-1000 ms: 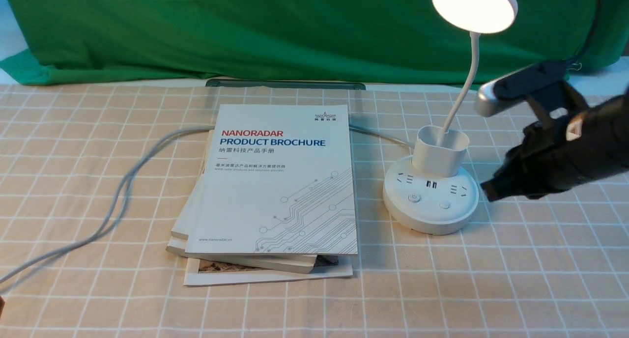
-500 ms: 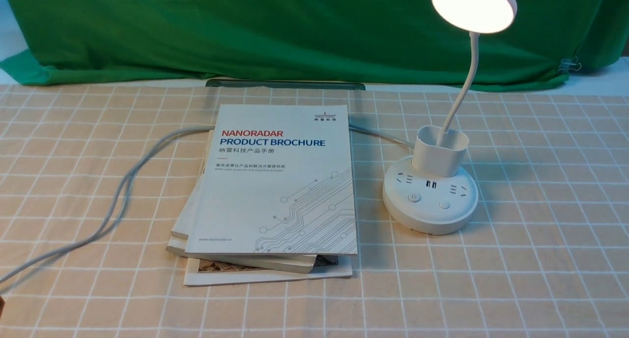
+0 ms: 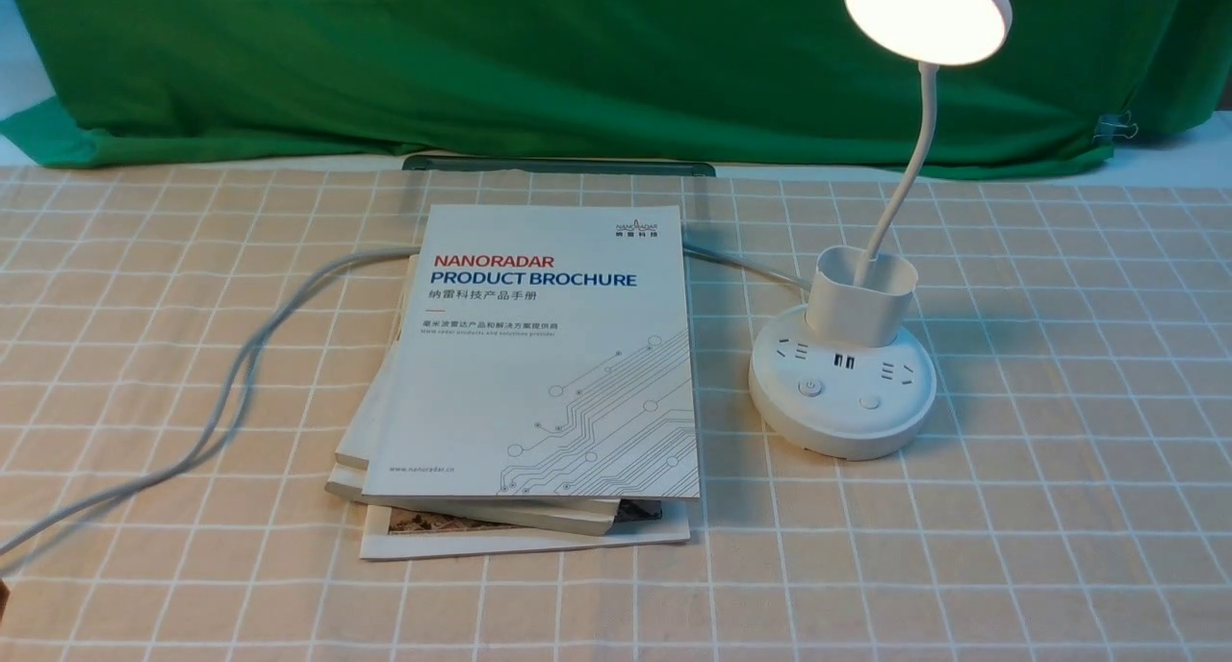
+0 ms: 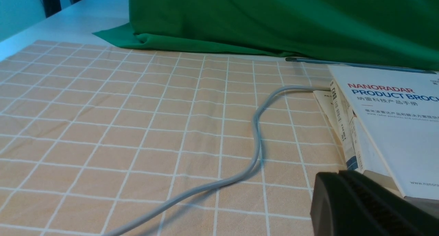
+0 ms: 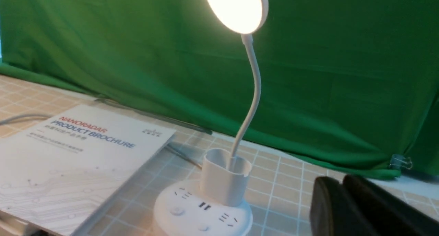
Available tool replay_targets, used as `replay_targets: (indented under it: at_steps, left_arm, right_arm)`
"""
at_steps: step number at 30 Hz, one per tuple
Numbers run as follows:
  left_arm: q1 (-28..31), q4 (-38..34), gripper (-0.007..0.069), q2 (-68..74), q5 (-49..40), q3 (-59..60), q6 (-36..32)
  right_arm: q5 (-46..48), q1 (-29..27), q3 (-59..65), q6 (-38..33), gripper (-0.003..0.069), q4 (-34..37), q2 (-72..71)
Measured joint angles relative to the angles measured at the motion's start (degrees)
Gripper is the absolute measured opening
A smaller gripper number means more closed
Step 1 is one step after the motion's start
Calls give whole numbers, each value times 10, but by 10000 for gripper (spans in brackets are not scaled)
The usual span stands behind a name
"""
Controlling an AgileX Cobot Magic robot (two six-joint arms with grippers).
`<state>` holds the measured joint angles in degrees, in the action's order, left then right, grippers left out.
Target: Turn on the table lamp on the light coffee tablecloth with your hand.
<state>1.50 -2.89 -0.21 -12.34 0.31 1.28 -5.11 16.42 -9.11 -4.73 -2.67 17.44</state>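
Observation:
The white table lamp (image 3: 842, 383) stands on the light coffee tablecloth (image 3: 1059, 508) at the right. Its disc head (image 3: 929, 12) glows brightly. Its round base shows sockets and two buttons. It also shows in the right wrist view (image 5: 219, 181), lit. Neither arm shows in the front view. My right gripper (image 5: 337, 188) is shut and empty, drawn back beside the lamp base and apart from it. My left gripper (image 4: 337, 181) is shut and empty, well above the cloth near the brochure stack.
A stack of brochures (image 3: 539, 373) lies left of the lamp. A grey cable (image 3: 241, 373) runs across the cloth from under the stack to the left front. A green backdrop cloth (image 3: 481, 56) hangs at the back. A dark strip (image 3: 558, 165) lies at its foot.
One second ago my right arm reached beside the lamp base in the front view. It has withdrawn out of that view. The lamp stays lit.

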Motion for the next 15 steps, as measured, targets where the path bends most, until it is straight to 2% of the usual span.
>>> replay_targets:
  at_steps: [2,5,11,15]
  left_arm:
    - [0,0,21,0,0,0,0]
    - [0,0,21,0,0,0,0]
    - [0,0,21,0,1,0,0]
    - [0,0,21,0,1,0,0]
  right_arm:
    - [-35,-34,47,15,108,-1,-13]
    - [-40,-84,89,39,117,-1,-42]
    - [26,-159,97,64,134,-5,-115]
    - [51,-192,97,101,141,-42,-132]
